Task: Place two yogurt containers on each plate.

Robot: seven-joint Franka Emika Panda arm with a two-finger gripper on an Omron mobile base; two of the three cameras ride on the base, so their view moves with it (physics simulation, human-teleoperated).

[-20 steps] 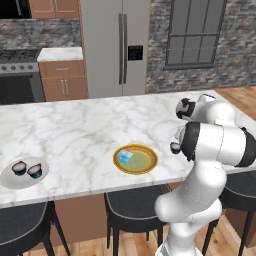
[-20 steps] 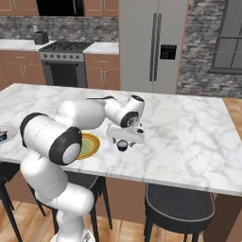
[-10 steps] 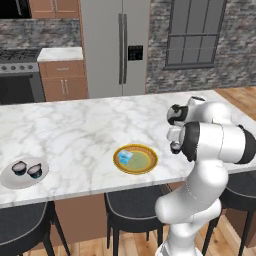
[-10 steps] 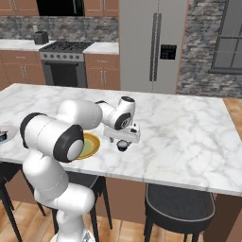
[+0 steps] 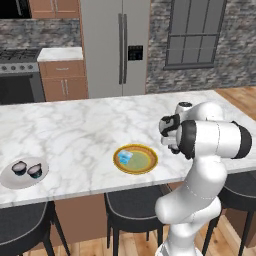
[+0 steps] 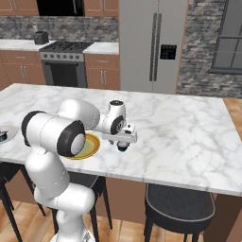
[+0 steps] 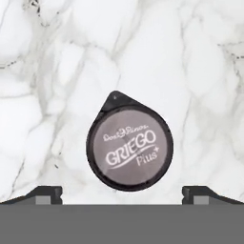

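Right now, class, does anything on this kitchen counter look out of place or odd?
One dark yogurt cup sits alone on the bare marble counter, upright, below the open gripper, on neither plate. Nothing looks spilled or damaged.

1. Home kitchen, rendered.
2. Marble island counter [image 5: 75, 130] under gripper [image 6: 124, 144]; black stools [image 6: 179, 208] tucked below its near edge.
3. Steel fridge [image 5: 117, 47] beyond gripper, across room.
4. Gas range w/ oven [image 6: 66, 66] far behind-left of gripper; wood cabinets [image 6: 104, 71] beside it.
5. Stone wall, window [image 5: 192, 35] beyond.
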